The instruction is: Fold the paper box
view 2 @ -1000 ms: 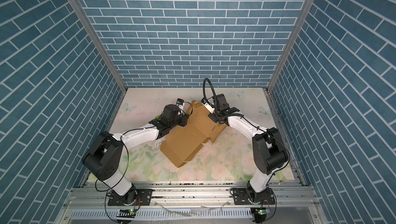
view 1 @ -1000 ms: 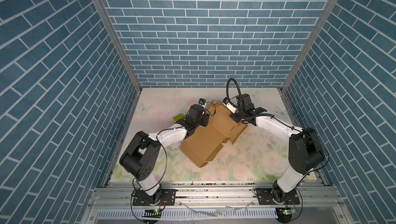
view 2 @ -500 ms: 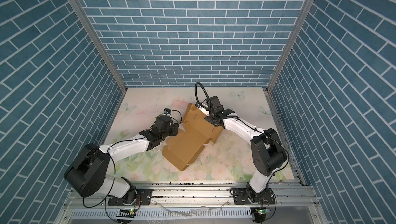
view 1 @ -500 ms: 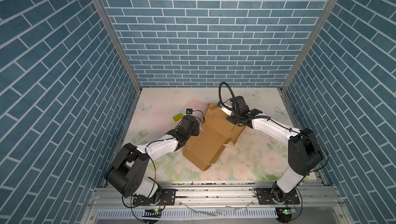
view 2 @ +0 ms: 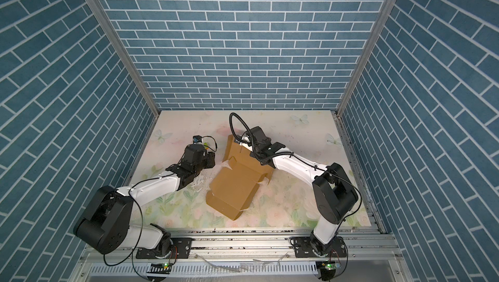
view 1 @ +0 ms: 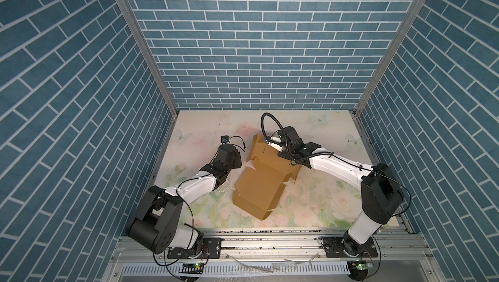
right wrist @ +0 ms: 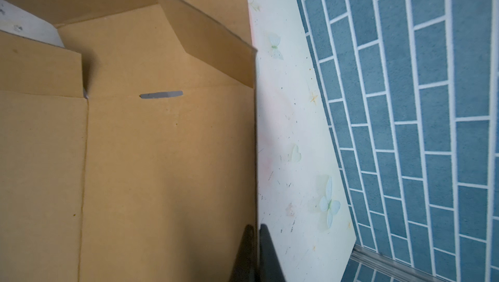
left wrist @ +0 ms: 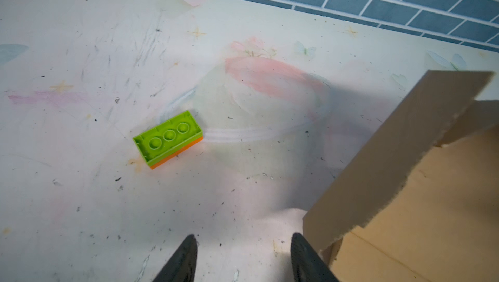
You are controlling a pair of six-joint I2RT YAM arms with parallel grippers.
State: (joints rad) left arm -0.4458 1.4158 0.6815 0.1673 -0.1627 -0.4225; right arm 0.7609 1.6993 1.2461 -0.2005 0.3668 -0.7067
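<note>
The right arm stretches low over the paper box (view 1: 259,189) — right gripper (right wrist: 256,228) pinching its edge; left gripper (left wrist: 243,236) hovers beside the box, parted, empty.

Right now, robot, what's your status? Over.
Copy: left tool open, empty, beside paper box; right tool shut on its edge. Box not folded shut yet. One green brick lies apart from it.

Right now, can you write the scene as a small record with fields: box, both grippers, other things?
box: paper box, brown cardboard, partly folded, flaps raised, on the floral table
right gripper: shut on an edge of the paper box
left gripper: open, empty, close beside the box
other: green toy brick on the table, apart from the box
</note>
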